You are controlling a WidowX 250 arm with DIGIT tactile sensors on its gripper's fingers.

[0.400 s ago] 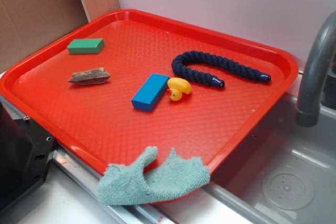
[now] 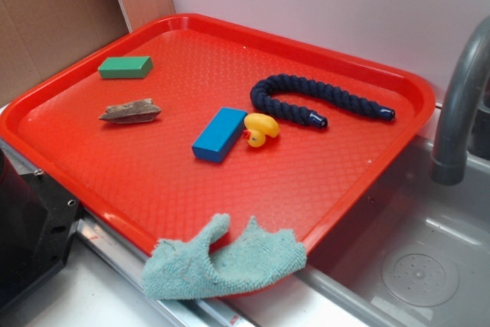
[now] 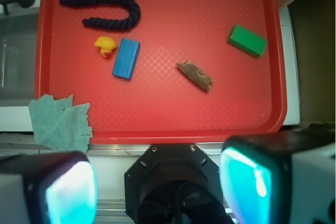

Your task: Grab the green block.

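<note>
Here, a wide red plastic tray (image 2: 321, 181) holds several small things. The small flat solid-green block (image 2: 125, 67) lies near the tray's far left corner, apart from everything else. Closer in sit a brown sliver of wood (image 2: 130, 111), a bright blue rectangular block (image 2: 219, 134) with a yellow rubber duck (image 2: 259, 129) just beside it, and a dark navy rope (image 2: 318, 101). A teal fuzzy cloth (image 2: 218, 262) drapes over the near rim. The end effector (image 3: 157, 182) hovers off the tray's near edge, fingers spread apart, holding nothing.
</note>
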